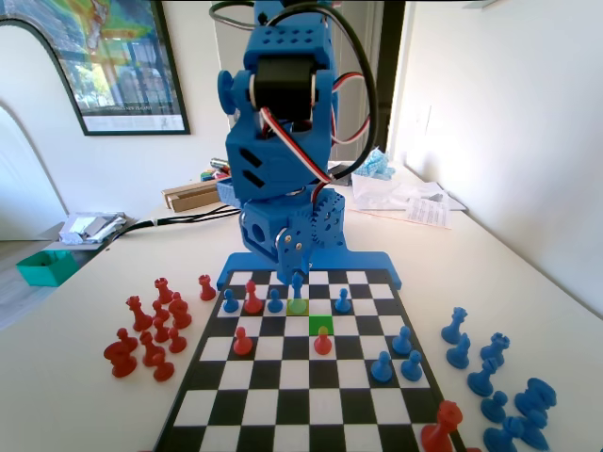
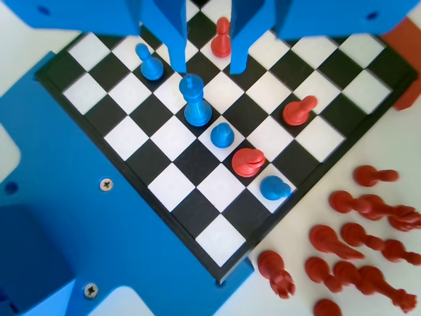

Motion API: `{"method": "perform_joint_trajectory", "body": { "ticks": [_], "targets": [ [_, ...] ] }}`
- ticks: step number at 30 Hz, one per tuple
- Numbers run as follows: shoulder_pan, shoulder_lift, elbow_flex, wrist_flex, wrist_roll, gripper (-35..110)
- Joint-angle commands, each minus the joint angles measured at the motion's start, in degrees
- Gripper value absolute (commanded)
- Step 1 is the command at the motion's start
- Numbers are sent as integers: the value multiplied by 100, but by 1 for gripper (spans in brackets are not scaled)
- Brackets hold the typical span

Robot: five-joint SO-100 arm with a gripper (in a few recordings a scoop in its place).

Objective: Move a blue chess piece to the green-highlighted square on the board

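Observation:
The blue chess piece [image 1: 298,287], slender with a pointed top, stands upright on the dull yellow-olive square [image 1: 298,307] near the board's far end. My gripper [image 1: 295,271] hangs just above it. In the wrist view the gripper [image 2: 208,69] is open. The piece [image 2: 195,100] stands just below the left jaw's tip, its top close to that jaw and apart from the right one. The green-highlighted square [image 1: 321,325] lies one square nearer and to the right. A red pawn [image 1: 322,341] stands right in front of it. The board [image 1: 283,414] stretches toward the camera.
Blue pawns [image 1: 274,301] [image 1: 343,301] flank the piece, and a red piece [image 1: 252,299] stands further left in that row. More blue pawns [image 1: 382,367] are at mid-right. Several red pieces [image 1: 151,330] lie off the board on the left, several blue ones [image 1: 490,377] on the right.

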Motion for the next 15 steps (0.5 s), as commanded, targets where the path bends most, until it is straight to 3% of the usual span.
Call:
{"method": "perform_joint_trajectory", "body": {
  "ticks": [1,15],
  "targets": [
    [-70,132,141,-141,35,12],
    [-202,114,694,-738,70,13]
  ]
}}
